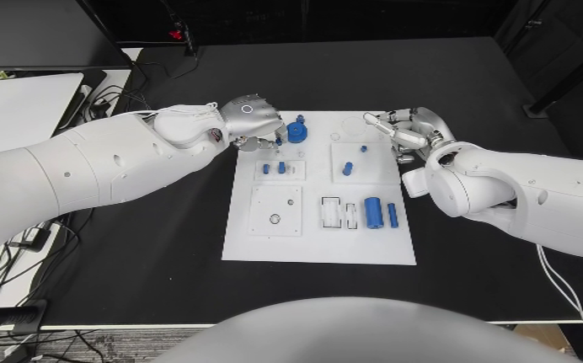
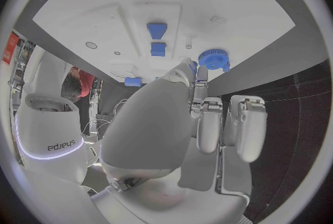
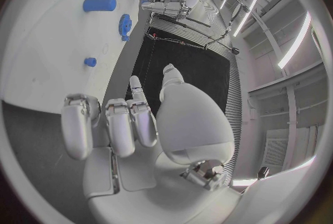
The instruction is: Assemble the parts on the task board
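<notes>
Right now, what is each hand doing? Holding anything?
Left hand: fingers curled over the task board's far left corner near the blue gear; a grip cannot be told.
Right hand: fingers curled, holding nothing.

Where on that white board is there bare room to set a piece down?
The white task board is bare along its near edge, below the two blue cylinders. It is crowded at the far end, around the blue gear, where both hands hover.

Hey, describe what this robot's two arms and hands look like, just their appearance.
Both arms are smooth, glossy white shells with rounded, bulbous segments and small dark holes. The left hand and right hand are silver metal with segmented fingers and pale pads; the left has a small blue ring mark on its back. A loose white cable trails from the right arm.
</notes>
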You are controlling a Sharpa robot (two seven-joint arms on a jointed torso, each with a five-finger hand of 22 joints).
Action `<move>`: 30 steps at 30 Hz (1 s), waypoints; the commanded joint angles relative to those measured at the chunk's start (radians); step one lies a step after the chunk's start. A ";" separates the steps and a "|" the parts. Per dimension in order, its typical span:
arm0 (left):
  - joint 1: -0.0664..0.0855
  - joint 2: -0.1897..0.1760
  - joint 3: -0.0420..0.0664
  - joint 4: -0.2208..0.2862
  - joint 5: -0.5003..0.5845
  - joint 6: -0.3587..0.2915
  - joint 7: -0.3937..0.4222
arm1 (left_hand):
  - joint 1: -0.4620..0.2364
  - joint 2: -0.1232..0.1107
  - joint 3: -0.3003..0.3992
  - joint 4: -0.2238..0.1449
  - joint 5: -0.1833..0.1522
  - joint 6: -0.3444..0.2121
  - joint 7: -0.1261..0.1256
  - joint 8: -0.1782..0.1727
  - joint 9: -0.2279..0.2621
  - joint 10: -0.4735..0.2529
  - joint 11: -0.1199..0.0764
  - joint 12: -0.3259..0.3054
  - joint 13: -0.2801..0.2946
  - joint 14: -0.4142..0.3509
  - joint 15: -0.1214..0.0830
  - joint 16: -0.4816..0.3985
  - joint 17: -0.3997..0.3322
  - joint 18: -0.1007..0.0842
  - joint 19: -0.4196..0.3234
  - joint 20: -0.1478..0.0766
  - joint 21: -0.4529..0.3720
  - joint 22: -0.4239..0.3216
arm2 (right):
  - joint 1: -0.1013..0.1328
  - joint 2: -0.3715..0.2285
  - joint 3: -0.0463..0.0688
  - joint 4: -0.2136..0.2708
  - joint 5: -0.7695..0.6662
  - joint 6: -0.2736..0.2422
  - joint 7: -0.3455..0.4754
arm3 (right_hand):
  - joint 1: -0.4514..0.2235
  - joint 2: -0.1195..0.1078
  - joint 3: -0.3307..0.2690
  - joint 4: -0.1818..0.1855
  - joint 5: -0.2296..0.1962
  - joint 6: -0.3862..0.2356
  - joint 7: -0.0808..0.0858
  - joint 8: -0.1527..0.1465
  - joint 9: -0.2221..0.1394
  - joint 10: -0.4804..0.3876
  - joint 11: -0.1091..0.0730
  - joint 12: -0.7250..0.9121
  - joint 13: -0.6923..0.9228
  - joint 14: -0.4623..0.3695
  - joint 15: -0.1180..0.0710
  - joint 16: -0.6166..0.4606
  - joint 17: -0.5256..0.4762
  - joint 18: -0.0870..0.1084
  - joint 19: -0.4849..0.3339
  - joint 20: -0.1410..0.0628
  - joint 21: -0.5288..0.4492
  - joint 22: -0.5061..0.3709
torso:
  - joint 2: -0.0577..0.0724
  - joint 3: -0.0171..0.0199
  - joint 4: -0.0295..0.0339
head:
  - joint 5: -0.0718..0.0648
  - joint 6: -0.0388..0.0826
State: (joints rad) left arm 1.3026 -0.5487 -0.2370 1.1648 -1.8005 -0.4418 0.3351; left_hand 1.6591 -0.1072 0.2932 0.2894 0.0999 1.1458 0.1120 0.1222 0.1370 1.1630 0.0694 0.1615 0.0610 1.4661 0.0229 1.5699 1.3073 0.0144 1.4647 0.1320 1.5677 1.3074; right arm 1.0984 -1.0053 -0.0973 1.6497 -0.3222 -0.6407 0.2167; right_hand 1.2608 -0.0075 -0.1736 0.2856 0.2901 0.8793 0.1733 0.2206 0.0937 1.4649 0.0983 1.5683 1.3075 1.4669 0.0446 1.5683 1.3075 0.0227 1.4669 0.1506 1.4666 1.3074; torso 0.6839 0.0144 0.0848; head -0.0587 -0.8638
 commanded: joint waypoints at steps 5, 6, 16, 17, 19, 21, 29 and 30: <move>-0.006 -0.001 0.001 -0.006 0.016 0.031 -0.006 | -0.007 0.001 0.007 0.000 -0.004 0.001 0.004 0.000 -0.001 0.006 0.000 -0.006 -0.001 0.105 -0.007 0.001 0.263 -0.014 0.106 -0.009 0.003 0.263 | 0.001 -0.003 0.000 0.005 0.001 0.001 0.002 | 0.001 0.008 -0.007 0.002 0.004 -0.008 -0.002 0.005 0.001 0.106 -0.003 0.003 0.263 0.104 -0.005 0.002 0.263 0.012 0.005 -0.001 0.000 0.216 | 0.000 0.0005 0.0011 | -0.001 -0.002; -0.007 -0.001 0.001 -0.008 0.016 0.032 -0.006 | -0.007 0.001 0.008 0.000 -0.003 0.000 0.005 -0.001 -0.002 0.006 0.000 -0.008 -0.001 0.105 -0.007 0.001 0.263 -0.014 0.106 -0.009 0.003 0.263 | 0.001 -0.003 0.000 0.005 0.001 0.000 0.002 | 0.001 0.008 -0.007 0.002 0.004 -0.008 -0.002 0.005 0.001 0.106 -0.003 0.003 0.263 0.104 -0.005 0.002 0.263 0.012 0.005 -0.001 0.000 0.216 | 0.000 0.0004 0.0010 | -0.001 -0.002; -0.012 0.009 0.001 -0.019 0.016 0.045 0.000 | -0.009 0.002 0.010 0.001 -0.002 -0.001 0.006 -0.003 -0.003 0.006 0.001 -0.012 -0.001 0.105 -0.006 0.001 0.263 -0.014 0.106 -0.009 0.003 0.263 | 0.001 -0.002 0.000 0.005 0.001 -0.002 -0.001 | 0.001 0.008 -0.007 0.002 0.004 -0.008 -0.002 0.005 0.001 0.106 -0.003 0.003 0.263 0.104 -0.005 0.002 0.263 0.012 0.005 -0.001 0.000 0.216 | 0.000 -0.0004 0.0003 | -0.001 -0.003; -0.012 0.010 0.001 -0.021 0.016 0.046 0.001 | -0.009 0.002 0.010 0.001 -0.002 -0.001 0.006 -0.003 -0.003 0.006 0.001 -0.012 -0.001 0.105 -0.006 0.001 0.263 -0.014 0.106 -0.009 0.003 0.263 | 0.001 -0.002 0.000 0.004 0.001 -0.002 -0.001 | 0.001 0.008 -0.007 0.002 0.004 -0.008 -0.002 0.005 0.001 0.106 -0.003 0.003 0.263 0.104 -0.005 0.002 0.263 0.012 0.005 -0.001 0.000 0.216 | 0.000 -0.0003 0.0006 | -0.001 -0.004; -0.013 0.013 0.001 -0.024 0.016 0.047 0.002 | -0.010 0.002 0.011 0.001 -0.002 -0.002 0.006 -0.004 -0.003 0.005 0.002 -0.014 -0.001 0.105 -0.006 0.001 0.263 -0.014 0.106 -0.009 0.003 0.263 | 0.001 -0.002 0.000 0.004 0.001 -0.001 -0.001 | 0.001 0.008 -0.007 0.002 0.004 -0.008 -0.002 0.005 0.001 0.106 -0.003 0.003 0.263 0.104 -0.005 0.002 0.263 0.012 0.005 -0.001 0.000 0.216 | 0.000 -0.0002 0.0009 | -0.002 -0.004; -0.014 0.015 0.001 -0.026 0.016 0.049 0.003 | -0.011 0.001 0.012 0.001 -0.002 -0.004 0.007 -0.005 -0.004 0.004 0.002 -0.017 -0.001 0.105 -0.005 0.001 0.263 -0.014 0.106 -0.009 0.003 0.263 | 0.001 -0.002 0.000 0.005 0.001 -0.001 0.000 | 0.001 0.008 -0.007 0.002 0.004 -0.008 -0.002 0.005 0.001 0.106 -0.003 0.003 0.263 0.104 -0.005 0.002 0.263 0.012 0.005 -0.001 0.000 0.216 | 0.000 -0.0003 0.0007 | -0.002 -0.005; -0.016 0.023 0.001 -0.036 0.016 0.057 0.006 | -0.012 0.001 0.012 0.001 -0.002 -0.004 0.007 -0.006 -0.004 0.004 0.003 -0.018 -0.001 0.105 -0.005 0.001 0.263 -0.014 0.106 -0.009 0.003 0.263 | 0.001 -0.003 0.000 0.005 0.001 -0.002 0.000 | 0.001 0.008 -0.007 0.002 0.004 -0.008 -0.002 0.005 0.001 0.106 -0.003 0.003 0.263 0.104 -0.005 0.002 0.263 0.012 0.005 -0.001 0.000 0.216 | 0.000 0.0000 0.0006 | -0.003 -0.009; -0.016 0.024 0.001 -0.036 0.016 0.058 0.006 | -0.012 0.001 0.012 0.001 -0.002 -0.004 0.007 -0.006 -0.004 0.004 0.003 -0.018 -0.001 0.105 -0.005 0.001 0.263 -0.014 0.106 -0.009 0.003 0.263 | 0.001 -0.003 0.000 0.006 0.001 -0.002 0.000 | 0.001 0.008 -0.007 0.002 0.004 -0.008 -0.002 0.005 0.001 0.106 -0.003 0.003 0.263 0.104 -0.005 0.002 0.263 0.012 0.005 -0.001 0.000 0.216 | 0.000 -0.0003 0.0002 | -0.003 -0.009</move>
State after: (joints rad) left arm 1.2851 -0.5259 -0.2371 1.1292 -1.7899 -0.3958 0.3361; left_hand 1.6553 -0.1087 0.2992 0.2891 0.0998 1.1433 0.1135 0.1180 0.1325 1.1630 0.0694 0.1499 0.0610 1.4661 0.0229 1.5699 1.3073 0.0144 1.4647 0.1320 1.5677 1.3074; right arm 1.0981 -1.0079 -0.0973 1.6518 -0.3221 -0.6410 0.2133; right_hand 1.2608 -0.0075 -0.1736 0.2856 0.2901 0.8793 0.1733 0.2205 0.0934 1.4649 0.0983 1.5683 1.3075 1.4669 0.0446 1.5683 1.3074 0.0227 1.4669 0.1506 1.4666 1.3073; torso 0.6841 0.0140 0.0853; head -0.0606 -0.8724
